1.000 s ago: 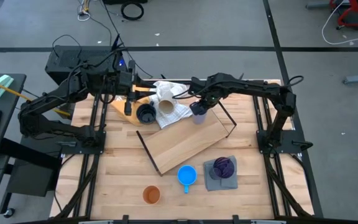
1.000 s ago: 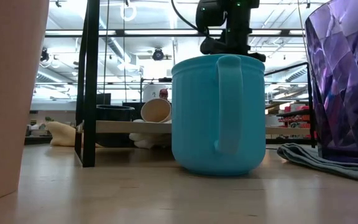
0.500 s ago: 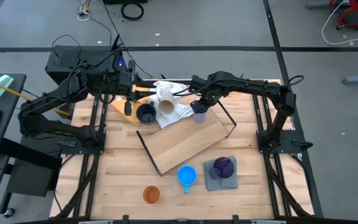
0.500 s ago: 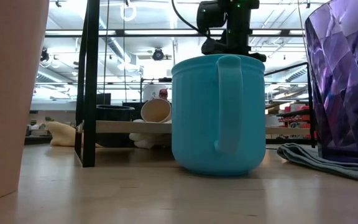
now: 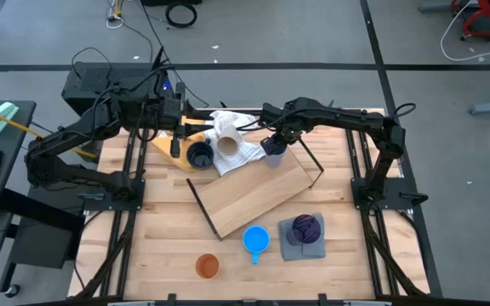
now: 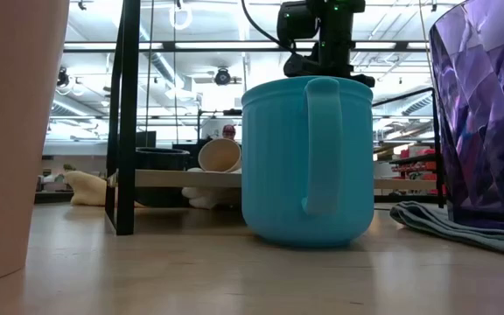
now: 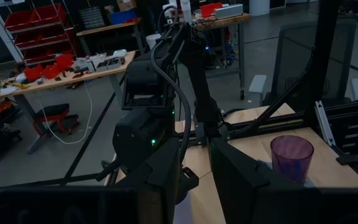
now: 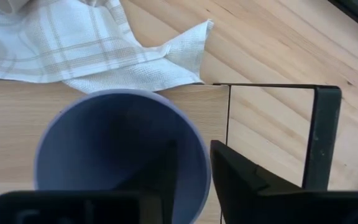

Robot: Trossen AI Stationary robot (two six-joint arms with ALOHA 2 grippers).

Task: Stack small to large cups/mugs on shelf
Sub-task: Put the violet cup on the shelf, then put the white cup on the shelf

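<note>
Your right gripper (image 5: 272, 148) is at the far right corner of the shelf (image 5: 253, 197). It is letting go of the rim of the lavender cup (image 8: 122, 153): one finger is inside the cup and the other is outside. The cup stands mouth up and sits over the wood of the shelf, close to the white cloth (image 5: 232, 138). You cannot tell from these pictures if the cup is touching the board or is a little above it.

Your left gripper (image 5: 175, 144) waits on the far left side, near the dark navy mug (image 5: 199, 155). Its fingers are slightly spread.

The beige cup (image 5: 225, 140) lies on its side on the white cloth, just beside the navy mug. The bright blue mug (image 5: 256, 240) stands on the table in front of the shelf. The purple cup (image 5: 305, 227) stands on a grey cloth (image 5: 303, 249) to its right. The orange cup (image 5: 207, 266) is near the front edge, to the left.

It looks like you are on the first step, putting the lavender cup on the shelf. Next, make sure it rests flat, then lift away slowly so it does not tip. After that, fetch another cup. Five cups are not on the shelf yet.
</note>
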